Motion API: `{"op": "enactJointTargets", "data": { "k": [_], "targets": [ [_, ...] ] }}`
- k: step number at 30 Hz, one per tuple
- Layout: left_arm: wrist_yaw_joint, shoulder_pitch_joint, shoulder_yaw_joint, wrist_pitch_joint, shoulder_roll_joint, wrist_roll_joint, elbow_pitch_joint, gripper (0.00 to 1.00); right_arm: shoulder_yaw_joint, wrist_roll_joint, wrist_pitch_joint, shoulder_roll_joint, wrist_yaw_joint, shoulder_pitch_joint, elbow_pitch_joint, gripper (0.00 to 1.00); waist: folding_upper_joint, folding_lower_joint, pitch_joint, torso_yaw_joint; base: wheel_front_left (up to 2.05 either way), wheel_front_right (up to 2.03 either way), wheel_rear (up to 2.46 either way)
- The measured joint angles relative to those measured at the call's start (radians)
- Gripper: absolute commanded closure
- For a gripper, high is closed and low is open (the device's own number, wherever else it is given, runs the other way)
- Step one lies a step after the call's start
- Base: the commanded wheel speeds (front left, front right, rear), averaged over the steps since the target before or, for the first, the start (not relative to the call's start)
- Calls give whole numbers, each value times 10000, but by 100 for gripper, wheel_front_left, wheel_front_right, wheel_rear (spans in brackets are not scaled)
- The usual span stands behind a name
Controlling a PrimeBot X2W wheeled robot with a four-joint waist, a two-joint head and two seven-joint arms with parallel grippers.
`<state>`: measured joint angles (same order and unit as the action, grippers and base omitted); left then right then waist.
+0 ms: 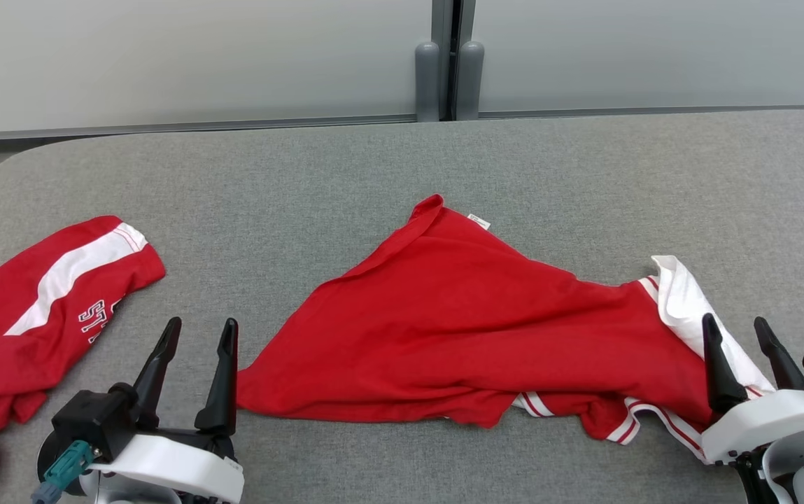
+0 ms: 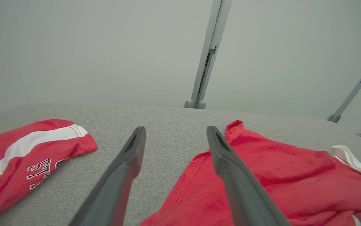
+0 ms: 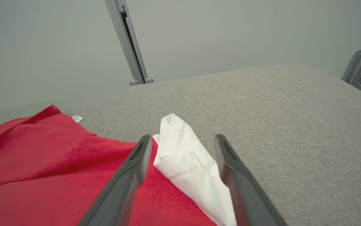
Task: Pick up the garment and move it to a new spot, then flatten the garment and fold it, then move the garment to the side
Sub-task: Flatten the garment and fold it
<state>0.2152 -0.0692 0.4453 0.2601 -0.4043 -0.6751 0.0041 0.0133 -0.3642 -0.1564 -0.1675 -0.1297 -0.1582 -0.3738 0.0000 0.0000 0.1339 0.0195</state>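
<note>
Red cloth with white trim, the garment (image 1: pixel 457 329) lies crumpled in a rough triangle across the middle of the grey fabric-covered table (image 1: pixel 402 161), closer to the table's near edge than to its far one. Its peak points toward the table's far edge, and a small white tag (image 1: pixel 478 221) sticks out just beside that peak. Its left corner tapers to a point toward the table's near-left part. Its right end, toward the table's near-right part, bunches into a white fold (image 1: pixel 681 301), with red-and-white striped trim (image 1: pixel 643 413) curling along the side closest to the table's near edge. The left gripper (image 1: pixel 202 323) stands over the table's near edge, left of centre, its two dark fingers spread apart with nothing between them. Its inner finger is just beside the garment's left corner; in the left wrist view that finger crosses in front of the red hem, though whether it touches the cloth cannot be told. The right gripper (image 1: pixel 735 322) stands over the table's near edge at the right, jaws wide and clamping nothing. In the right wrist view the white fold lies on the table in the gap between its fingers. At the table's left end a second red garment (image 1: pixel 38 308), with a broad white stripe and partly hidden block lettering, lies heaped and well apart from the first. Beyond the table's far edge, near its middle, two rounded grey posts (image 1: pixel 448 77) stand against a pale wall (image 1: pixel 164 63).
</note>
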Motion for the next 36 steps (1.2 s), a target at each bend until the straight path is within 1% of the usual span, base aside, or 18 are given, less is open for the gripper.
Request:
{"op": "enactJointTargets", "data": {
  "k": [8, 12, 16, 23, 30, 31, 32, 36],
  "targets": [
    [-46, -13, 138, 2, 100, 69, 35, 0, 153, 234, 658, -54, 0, -72, -270, 0, 0, 0, 17, 103, 0, 0, 0],
    [-73, -23, 198, 0, 121, 67, 84, 0, -29, 403, 1024, -52, 0, -209, -445, 0, 0, 0, 1, 129, 0, 0, 0],
    [-109, -57, 224, -19, 134, 63, 102, 0, -174, 466, 1615, -21, 0, -436, -713, 0, 0, 0, 46, 163, 0, 0, 0],
    [-132, -236, 284, -46, 159, 59, 128, 0, -180, 336, 2594, -17, 0, -1096, -1434, 0, 0, 0, 247, 231, 0, 0, 0],
    [-205, -396, 324, -59, 188, 48, 240, 0, -313, 307, 3237, -63, 0, -1387, -2027, 0, 0, 0, 418, 445, 0, 0, 0],
    [-207, -399, 324, -58, 190, 46, 249, 0, -345, 309, 3237, -84, 0, -1410, -2038, 64, 0, 0, 435, 470, 0, 0, 0],
    [-207, -401, 324, -58, 192, 44, 261, 0, -374, 320, 3237, -100, 0, -1427, -2059, 100, 0, 0, 454, 491, 0, 0, 0],
    [-253, -436, 332, -56, 221, 33, 313, 0, -437, 341, 3147, -167, 0, -1478, -2061, 100, 0, 0, 515, 568, 0, 0, 0]
  ]
}}
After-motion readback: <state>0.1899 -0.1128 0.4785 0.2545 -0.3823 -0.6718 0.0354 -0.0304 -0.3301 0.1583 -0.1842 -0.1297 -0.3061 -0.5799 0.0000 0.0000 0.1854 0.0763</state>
